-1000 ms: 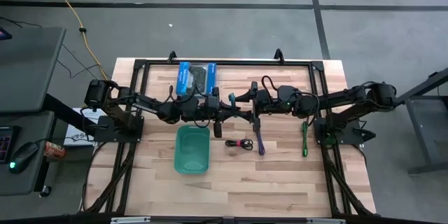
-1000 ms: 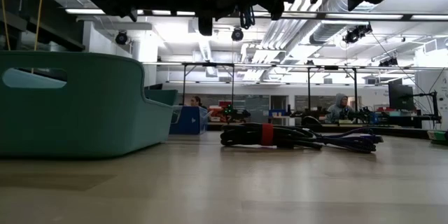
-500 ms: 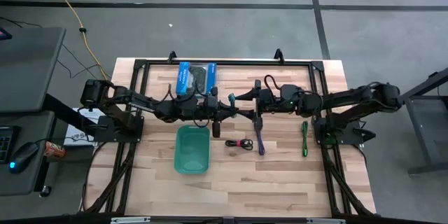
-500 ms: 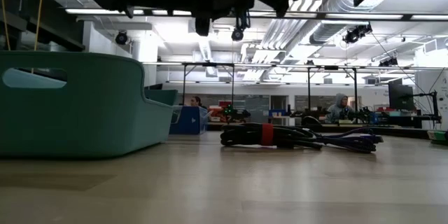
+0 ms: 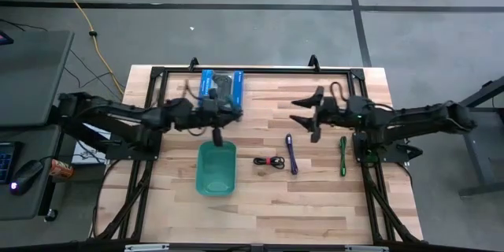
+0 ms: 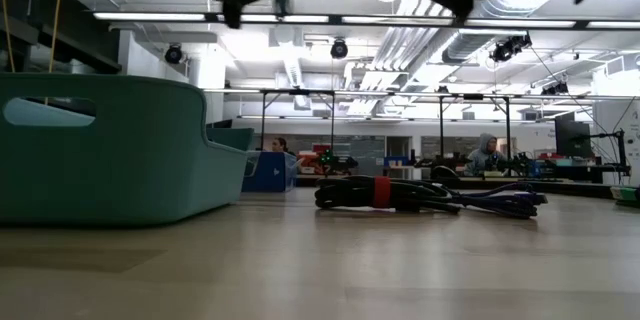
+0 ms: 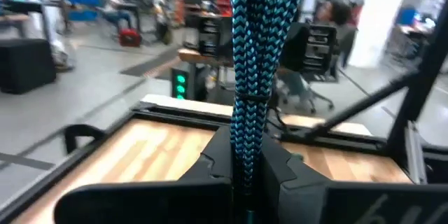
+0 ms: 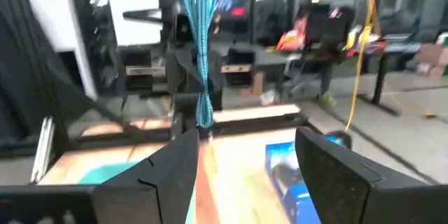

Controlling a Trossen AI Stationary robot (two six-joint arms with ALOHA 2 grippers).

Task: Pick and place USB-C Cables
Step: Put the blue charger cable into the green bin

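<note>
My left gripper (image 7: 245, 155) is shut on a blue-teal braided USB-C cable (image 7: 253, 35) and hangs over the table's far left part, beyond the teal bin (image 5: 216, 168). The right wrist view shows that cable (image 8: 199, 49) standing up from the left gripper. My right gripper (image 5: 299, 113) is open and holds nothing, right of the table's middle and facing the left one. Three cables lie on the wood: a black one with a red tie (image 5: 269, 161), a purple one (image 5: 291, 154) and a green one (image 5: 342, 156). My left gripper pinches the blue-teal cable bundle near its lower end (image 7: 246, 136) between its two fingers. The fingers lie level and point toward the table's right. The bundle stands upright above them, clear of the table.
A blue box (image 5: 221, 87) lies at the far edge behind the left gripper. In the low view the bin (image 6: 110, 150) fills the left, with the black cable (image 6: 380, 192) and the purple one (image 6: 500, 200) to its right. Bare wood lies along the near edge.
Both arms have drawn apart from the table's middle. My left gripper has gone toward the left edge and a little up, carrying the blue-teal cable with it. My right gripper, still open, has gone back toward the right edge. The cables on the table have not moved.
</note>
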